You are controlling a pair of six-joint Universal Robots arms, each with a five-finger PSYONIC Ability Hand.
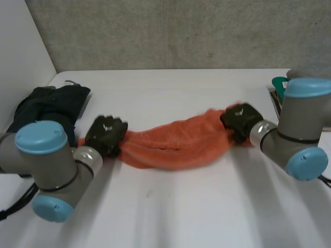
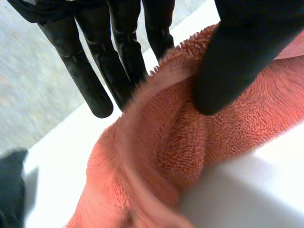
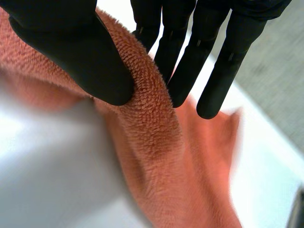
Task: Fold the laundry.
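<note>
From the head view, the orange towel (image 1: 173, 144) lies bunched in a long sagging band across the middle of the white table (image 1: 181, 212). My left hand (image 1: 106, 135) is at the 9 o'clock end of the towel and my right hand (image 1: 240, 120) is at the 3 o'clock end, a little farther back on the table. Each hand is closed on its own end of the cloth. At about 10 o'clock from my left hand, near the table edge, there is a pile of dark clothes (image 1: 49, 106), apart from the towel. At 2 o'clock, behind my right arm, a teal thing (image 1: 279, 85) shows partly; I cannot tell what it is.

In the left wrist view, my left hand grasps the towel (image 2: 175, 147): the thumb (image 2: 237, 61) presses on the fluffy side, and the fingers (image 2: 85, 80) stand straight behind the hem, so the edge of the cloth is pinched between them. Past the fingertips the cloth hangs in folds down to the table. Some of the dark clothes (image 2: 9, 190) are visible beyond the towel.

In the right wrist view, my right hand grasps in the same way. The thumb (image 3: 80, 61) is on one side of a thick fold of towel (image 3: 161, 156), the straight fingers (image 3: 225, 71) are on the other side, and the fold passes between them. Under my palm the table is bare.
</note>
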